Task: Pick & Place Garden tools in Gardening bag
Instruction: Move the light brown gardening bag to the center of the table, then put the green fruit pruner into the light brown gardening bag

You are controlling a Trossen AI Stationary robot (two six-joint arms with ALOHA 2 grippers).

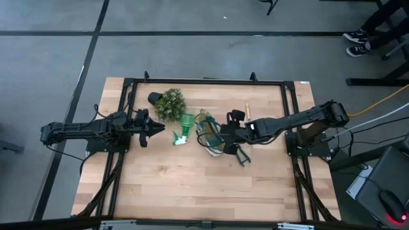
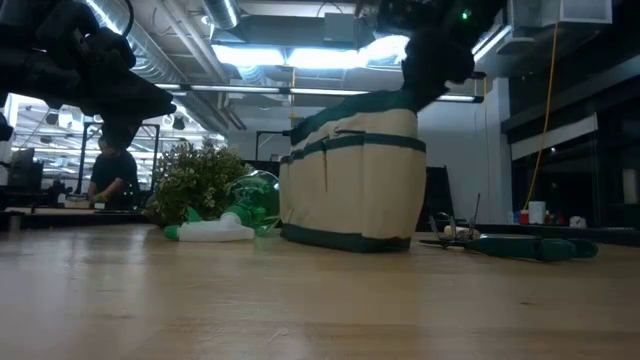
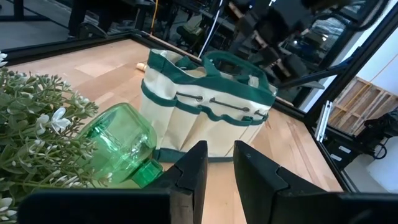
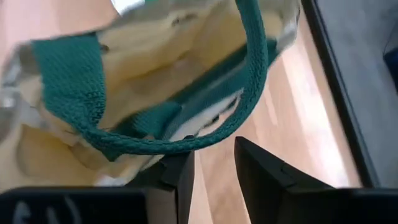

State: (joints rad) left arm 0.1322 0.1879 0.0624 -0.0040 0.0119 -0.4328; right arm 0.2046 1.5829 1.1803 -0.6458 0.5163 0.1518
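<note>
The beige gardening bag (image 1: 211,135) with green trim stands upright near the table's middle; it also shows in the low view (image 2: 350,175) and the left wrist view (image 3: 205,109). A green-and-white plastic bottle piece (image 1: 182,131) lies on its side left of the bag. Dark pruning shears (image 1: 241,154) lie on the table right of the bag. A pale wooden handle (image 1: 248,108) shows beyond the bag. My right gripper (image 1: 225,132) is closed on a green handle over the bag's mouth. My left gripper (image 1: 161,130) is open and empty, level, left of the bottle piece.
A bushy green plant in a black pot (image 1: 169,104) lies on its side just beyond the bottle piece, close to my left gripper. Bare wood (image 1: 192,185) lies toward the table's near edge. A black frame (image 1: 204,82) runs round the table.
</note>
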